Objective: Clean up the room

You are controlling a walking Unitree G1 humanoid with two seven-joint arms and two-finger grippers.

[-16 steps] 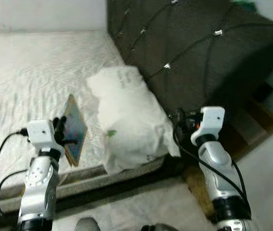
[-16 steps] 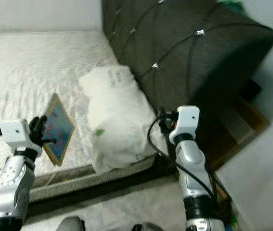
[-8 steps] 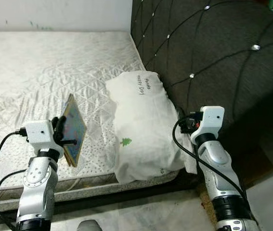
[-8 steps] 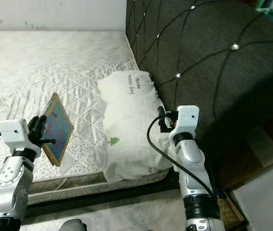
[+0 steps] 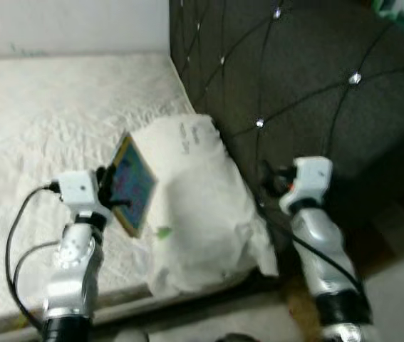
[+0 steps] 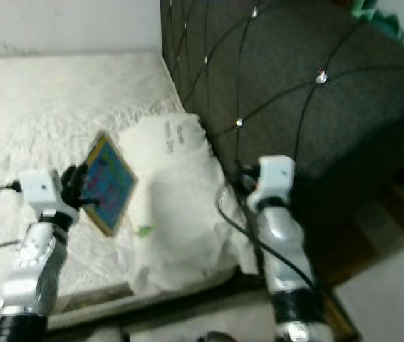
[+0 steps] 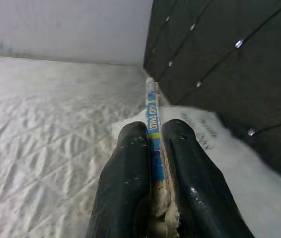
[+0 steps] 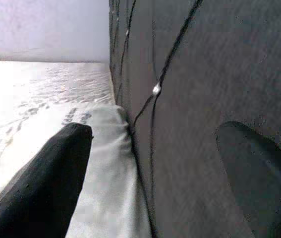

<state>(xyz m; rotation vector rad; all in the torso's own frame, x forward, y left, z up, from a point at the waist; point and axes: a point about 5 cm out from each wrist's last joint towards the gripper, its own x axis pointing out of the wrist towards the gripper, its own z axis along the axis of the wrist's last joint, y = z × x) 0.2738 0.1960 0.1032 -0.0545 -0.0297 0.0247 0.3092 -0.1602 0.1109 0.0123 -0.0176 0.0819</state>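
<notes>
My left gripper [image 5: 109, 191] is shut on a thin colourful book [image 5: 133, 184], held up on edge over the near side of the bed. In the left wrist view the book's blue and yellow spine [image 7: 151, 125] stands clamped between both black fingers [image 7: 125, 173]. A white pillow [image 5: 194, 206] lies on the mattress just right of the book, against the dark headboard. My right gripper [image 5: 271, 182] hovers by the pillow's right edge, close to the headboard. Its fingers [image 8: 46, 173] stand apart with nothing between them.
The white quilted mattress [image 5: 38, 121] stretches away to the left and back. A dark tufted headboard [image 5: 294, 78] rises on the right. A pale wall [image 5: 66, 25] runs behind the bed. Brown wooden furniture stands at the far right past the headboard.
The view has shifted and blurred. My left gripper has carried the book rightwards and up, close to the pillow's left edge. The right gripper stays by the pillow.
</notes>
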